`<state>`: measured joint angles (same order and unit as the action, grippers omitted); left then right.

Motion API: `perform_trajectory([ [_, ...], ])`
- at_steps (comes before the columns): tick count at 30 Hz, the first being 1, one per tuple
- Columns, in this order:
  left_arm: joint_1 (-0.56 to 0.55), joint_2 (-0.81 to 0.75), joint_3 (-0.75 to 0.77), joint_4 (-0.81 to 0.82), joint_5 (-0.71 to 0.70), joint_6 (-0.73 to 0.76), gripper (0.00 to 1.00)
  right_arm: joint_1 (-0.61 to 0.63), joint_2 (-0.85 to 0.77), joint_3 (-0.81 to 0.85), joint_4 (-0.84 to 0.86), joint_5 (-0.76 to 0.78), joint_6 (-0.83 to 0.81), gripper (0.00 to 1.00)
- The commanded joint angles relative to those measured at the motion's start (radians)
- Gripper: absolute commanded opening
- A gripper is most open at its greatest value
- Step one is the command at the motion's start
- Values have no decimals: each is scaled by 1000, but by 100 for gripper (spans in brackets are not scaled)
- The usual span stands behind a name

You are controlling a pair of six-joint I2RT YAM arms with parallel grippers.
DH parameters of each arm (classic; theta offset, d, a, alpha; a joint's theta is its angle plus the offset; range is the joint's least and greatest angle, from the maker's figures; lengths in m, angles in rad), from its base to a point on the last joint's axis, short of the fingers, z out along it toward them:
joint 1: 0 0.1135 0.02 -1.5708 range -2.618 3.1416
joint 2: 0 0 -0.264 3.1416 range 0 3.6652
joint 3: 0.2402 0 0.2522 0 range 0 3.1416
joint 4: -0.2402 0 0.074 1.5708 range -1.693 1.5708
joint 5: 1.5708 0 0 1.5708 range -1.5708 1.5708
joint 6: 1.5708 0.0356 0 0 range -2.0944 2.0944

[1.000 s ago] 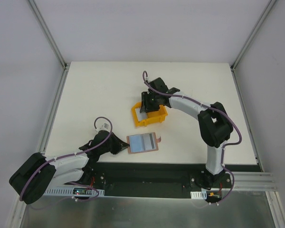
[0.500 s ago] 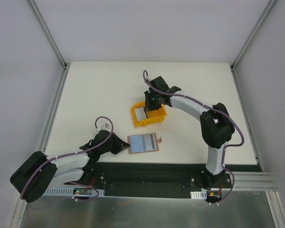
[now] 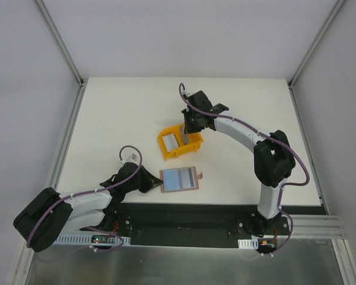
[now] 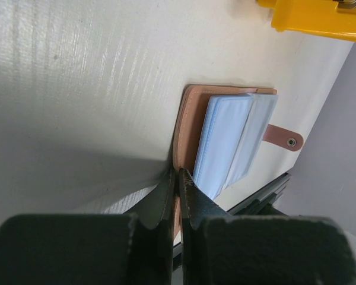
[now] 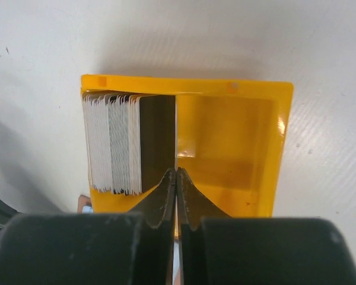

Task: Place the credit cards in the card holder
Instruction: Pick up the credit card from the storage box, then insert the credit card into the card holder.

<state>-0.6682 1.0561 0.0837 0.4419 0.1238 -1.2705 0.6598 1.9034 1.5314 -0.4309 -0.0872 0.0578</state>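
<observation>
My right gripper (image 5: 176,172) pinches one dark card (image 5: 157,139) tilted off the credit cards (image 5: 110,145) stacked at the yellow bin's (image 5: 225,88) left. My left gripper (image 4: 178,173) clamps the open card holder's (image 4: 187,119) edge, mid-frame.

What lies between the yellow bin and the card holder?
Nothing. In the top view, only bare white table separates the bin from the card holder; the two lie apart, the holder nearer the arms.

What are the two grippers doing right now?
Left gripper: closed, pinching the edge of the flat brown leather card holder.
Right gripper: closed on a thin credit card standing in the yellow plastic bin.
</observation>
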Motion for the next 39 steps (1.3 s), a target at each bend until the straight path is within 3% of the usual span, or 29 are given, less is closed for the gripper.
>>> perform_trajectory([
  [1,-8,25,7,-52,7,33,0,-9,-127,44,-20,60,-46,0],
  [11,-8,16,10,-54,8,51,0,-26,-383,-157,70,-60,59,0],
  [15,-8,15,4,-60,5,49,0,-25,-522,-390,210,-170,209,0],
  [21,-8,12,-7,-61,2,49,0,46,-641,-683,426,-203,410,0],
  [28,-8,7,-13,-80,2,42,0,93,-609,-904,644,-226,542,1],
  [39,-8,-13,-22,-92,-10,31,0,106,-477,-956,738,-255,536,0],
])
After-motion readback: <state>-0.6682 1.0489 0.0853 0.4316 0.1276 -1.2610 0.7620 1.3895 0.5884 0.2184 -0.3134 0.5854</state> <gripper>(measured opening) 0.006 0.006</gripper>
